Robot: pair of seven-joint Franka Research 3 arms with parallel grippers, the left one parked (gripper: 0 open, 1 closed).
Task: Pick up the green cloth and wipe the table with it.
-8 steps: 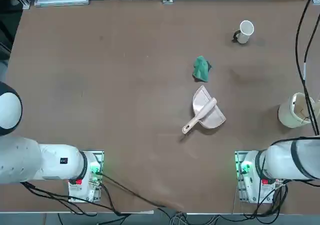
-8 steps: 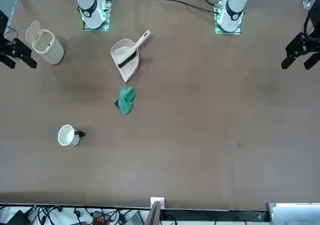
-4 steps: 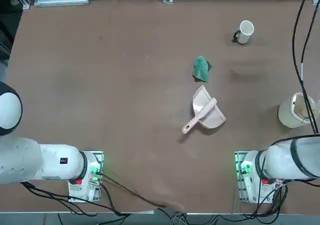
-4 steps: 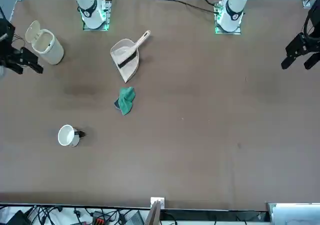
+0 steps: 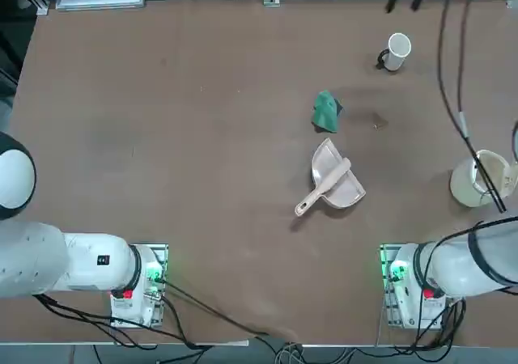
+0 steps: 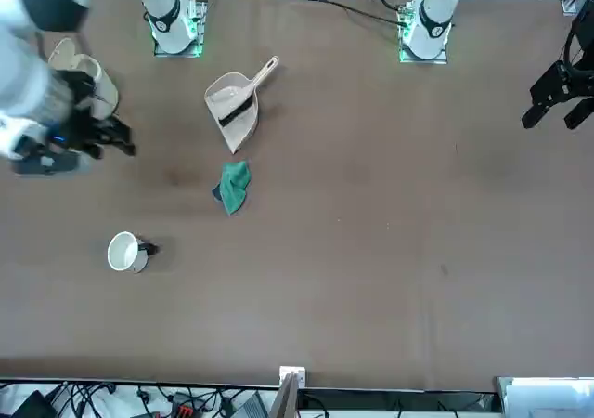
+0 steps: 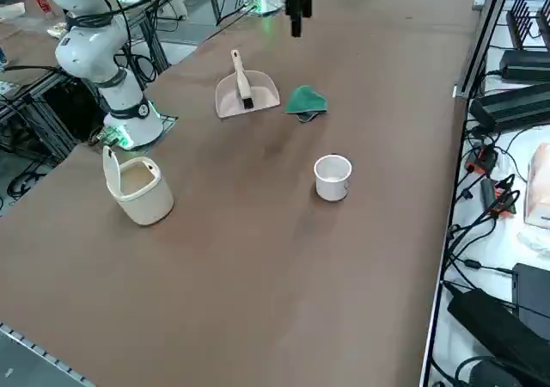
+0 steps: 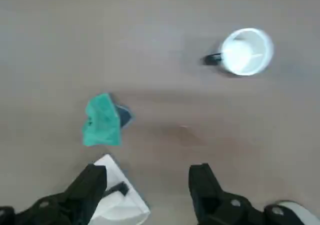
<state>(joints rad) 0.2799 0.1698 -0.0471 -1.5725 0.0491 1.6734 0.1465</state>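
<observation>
The right gripper (image 5: 404, 6) has advanced inward, at one o'clock from the green cloth (image 5: 325, 112) overhead. Fingers: released, empty.

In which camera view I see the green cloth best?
The right wrist view: there the green cloth looks largest, with its dark blue part visible. The top, front and right side views show it smaller, beside the dustpan.

The right pincer (image 6: 122, 142) has swung further in over the desk (image 6: 343, 204); in the front view its arm (image 6: 32, 84), blurred by motion, now partly covers the white bin (image 6: 105, 91). From overhead, the pincer has come into sight at the far edge, seemingly above the desk, though its height is hard to judge. The hanging black cables (image 5: 443, 81) have shifted left.
</observation>
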